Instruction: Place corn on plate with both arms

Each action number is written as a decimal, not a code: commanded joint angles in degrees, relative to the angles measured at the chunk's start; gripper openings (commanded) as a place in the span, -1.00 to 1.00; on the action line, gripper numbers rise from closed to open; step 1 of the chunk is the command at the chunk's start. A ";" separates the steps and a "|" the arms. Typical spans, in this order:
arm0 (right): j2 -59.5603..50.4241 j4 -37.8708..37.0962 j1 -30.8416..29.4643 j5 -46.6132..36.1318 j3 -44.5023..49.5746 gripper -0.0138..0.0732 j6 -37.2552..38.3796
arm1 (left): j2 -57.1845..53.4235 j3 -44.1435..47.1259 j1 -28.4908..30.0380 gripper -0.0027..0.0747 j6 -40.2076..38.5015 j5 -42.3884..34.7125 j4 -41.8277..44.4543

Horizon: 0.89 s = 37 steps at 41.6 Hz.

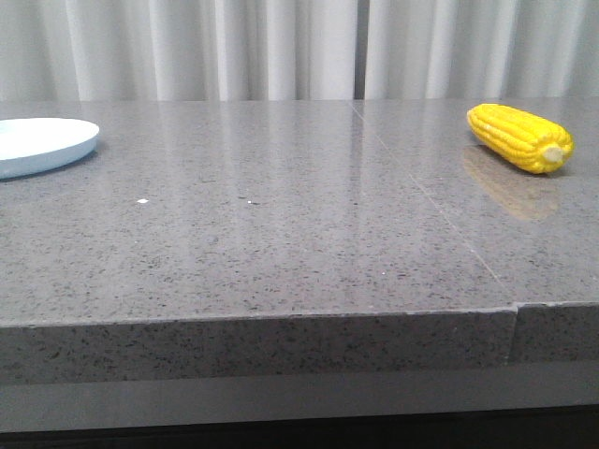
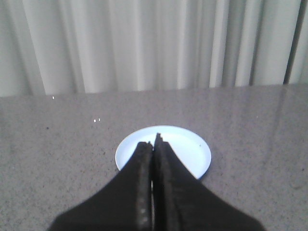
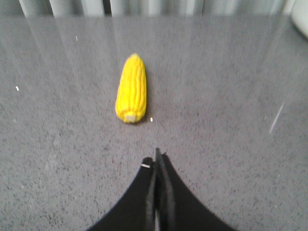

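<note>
The yellow corn (image 1: 520, 137) lies on the grey stone table at the far right, its pale stub end toward the front. It also shows in the right wrist view (image 3: 131, 89), lying ahead of my right gripper (image 3: 156, 156), which is shut and empty and apart from the cob. The pale blue-white plate (image 1: 42, 145) sits at the far left edge of the front view, empty. In the left wrist view the plate (image 2: 192, 149) lies just beyond my left gripper (image 2: 154, 140), which is shut and empty. Neither gripper shows in the front view.
The grey speckled table (image 1: 281, 215) has a seam (image 1: 430, 201) running from the back to its front edge (image 1: 281, 323). White curtains (image 1: 281, 47) hang behind it. A small white speck (image 1: 142, 201) lies on the left part.
</note>
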 commanded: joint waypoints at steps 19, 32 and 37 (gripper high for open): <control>11.09 0.09 -0.18 -2.26 -1.85 -0.33 -0.59 | 11.10 -1.58 0.05 -0.87 -0.01 0.11 -0.12; 12.57 0.09 -0.18 -1.78 -1.85 0.68 -0.70 | 16.30 -3.79 0.05 0.36 -0.01 5.81 0.84; 12.57 0.09 -0.18 -1.78 -1.85 0.68 -0.70 | 21.53 -8.44 0.05 0.34 -0.01 12.63 1.34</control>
